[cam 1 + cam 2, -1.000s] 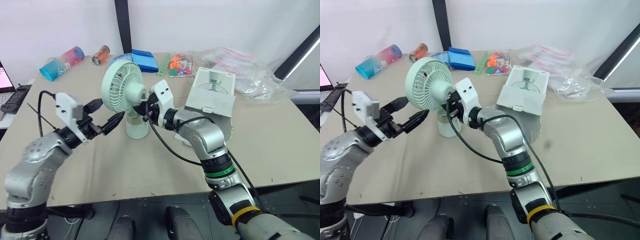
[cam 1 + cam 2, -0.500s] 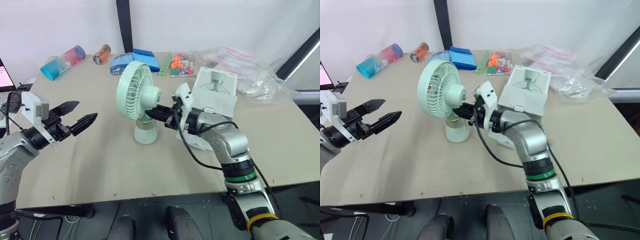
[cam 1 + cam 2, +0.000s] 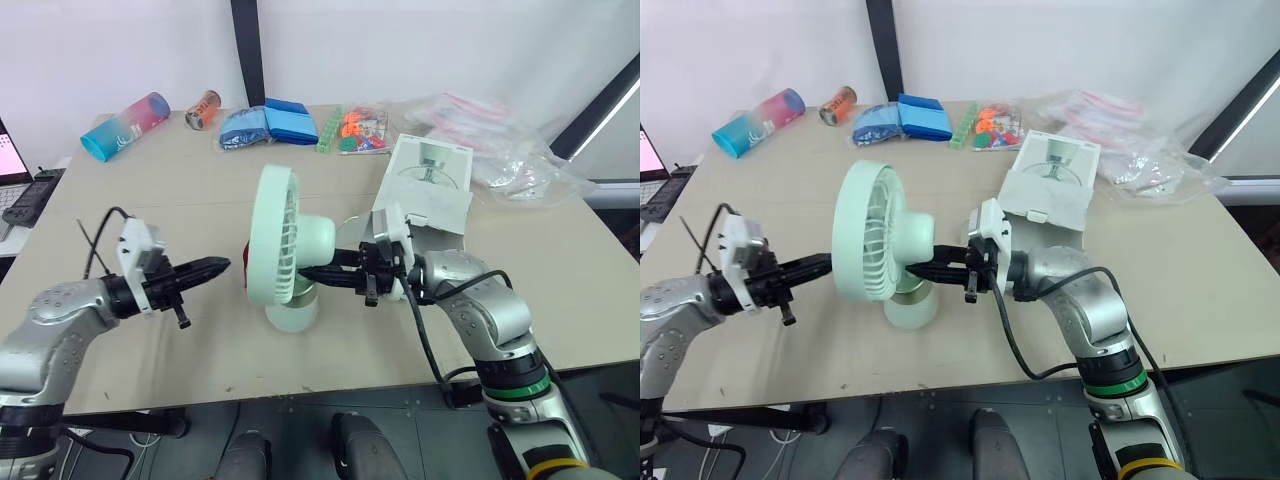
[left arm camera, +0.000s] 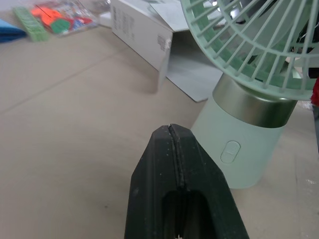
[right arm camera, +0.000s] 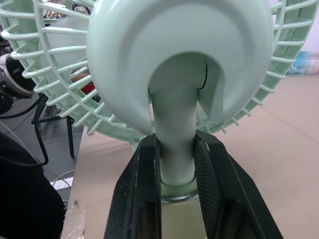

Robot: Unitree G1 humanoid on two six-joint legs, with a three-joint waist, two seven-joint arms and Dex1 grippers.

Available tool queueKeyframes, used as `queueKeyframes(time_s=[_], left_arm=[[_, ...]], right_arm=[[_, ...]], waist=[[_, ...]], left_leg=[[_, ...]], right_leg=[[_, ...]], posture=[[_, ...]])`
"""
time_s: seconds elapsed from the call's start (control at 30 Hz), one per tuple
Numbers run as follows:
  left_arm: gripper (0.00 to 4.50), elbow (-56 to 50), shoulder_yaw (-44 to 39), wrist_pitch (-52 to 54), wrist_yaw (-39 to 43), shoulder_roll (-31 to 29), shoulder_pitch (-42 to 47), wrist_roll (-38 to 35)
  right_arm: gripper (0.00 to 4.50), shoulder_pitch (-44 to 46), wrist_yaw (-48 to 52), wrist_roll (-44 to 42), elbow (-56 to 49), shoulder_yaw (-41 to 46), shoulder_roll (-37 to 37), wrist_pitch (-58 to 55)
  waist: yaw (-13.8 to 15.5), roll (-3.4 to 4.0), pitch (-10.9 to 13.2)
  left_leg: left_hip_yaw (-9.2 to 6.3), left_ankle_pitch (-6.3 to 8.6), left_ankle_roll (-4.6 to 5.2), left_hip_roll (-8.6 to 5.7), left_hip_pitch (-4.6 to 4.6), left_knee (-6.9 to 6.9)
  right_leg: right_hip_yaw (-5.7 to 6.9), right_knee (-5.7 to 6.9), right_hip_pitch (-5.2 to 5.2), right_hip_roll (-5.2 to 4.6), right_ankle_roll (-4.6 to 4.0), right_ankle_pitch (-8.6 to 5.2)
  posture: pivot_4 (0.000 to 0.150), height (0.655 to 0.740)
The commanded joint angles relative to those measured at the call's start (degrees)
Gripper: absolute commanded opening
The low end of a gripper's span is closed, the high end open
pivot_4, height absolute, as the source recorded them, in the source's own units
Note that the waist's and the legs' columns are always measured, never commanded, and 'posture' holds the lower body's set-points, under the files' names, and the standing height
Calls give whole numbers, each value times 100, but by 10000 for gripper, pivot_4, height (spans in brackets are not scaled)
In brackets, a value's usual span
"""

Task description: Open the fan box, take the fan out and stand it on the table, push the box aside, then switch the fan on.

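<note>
Black fingers of the right pincer are closed firmly on the pale green neck of the fan, reaching it from 3 o'clock. I judge this hold is there to steady the fan against a push. The left pincer has its two fingers pressed fully together with nothing between them, so they make one blunt tip. It points from 9 o'clock at the fan's base, near but not touching. The oval button sits on that base, so I think pressing it is the step in hand. The fan stands on its base on the table. The open box lies at 1 o'clock, behind the right arm.
</note>
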State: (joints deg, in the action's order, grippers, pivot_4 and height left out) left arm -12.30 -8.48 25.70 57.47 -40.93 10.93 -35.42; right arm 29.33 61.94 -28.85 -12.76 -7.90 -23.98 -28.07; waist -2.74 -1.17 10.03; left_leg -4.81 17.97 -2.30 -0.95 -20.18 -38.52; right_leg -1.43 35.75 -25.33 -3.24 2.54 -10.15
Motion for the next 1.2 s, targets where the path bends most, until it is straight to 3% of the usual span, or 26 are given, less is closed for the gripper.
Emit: queueKeyframes(time_s=[0.03,0.33,1.2], left_arm=[[681,-53,384,-298,286,-35,-5,334],[681,-133,939,-413,427,13,-44,705],[681,132,1420,-392,782,201,228,886]], right_arm=[[4041,-19,267,8,-49,-61,-69,391],[4041,-188,420,234,232,-306,-136,701],[4041,-539,427,325,402,-347,-398,897]], waist=[[1,0,0],[6,0,0],[16,-2,-6]], left_leg=[[-1,0,0,0,0,0],[-1,0,0,0,0,-1],[-3,1,1,-1,22,-3]], right_leg=[[0,0,0,0,0,0],[0,2,1,-1,0,0],[0,2,23,-2,2,-1]], posture=[[1500,7400],[1500,7400],[1500,7400]])
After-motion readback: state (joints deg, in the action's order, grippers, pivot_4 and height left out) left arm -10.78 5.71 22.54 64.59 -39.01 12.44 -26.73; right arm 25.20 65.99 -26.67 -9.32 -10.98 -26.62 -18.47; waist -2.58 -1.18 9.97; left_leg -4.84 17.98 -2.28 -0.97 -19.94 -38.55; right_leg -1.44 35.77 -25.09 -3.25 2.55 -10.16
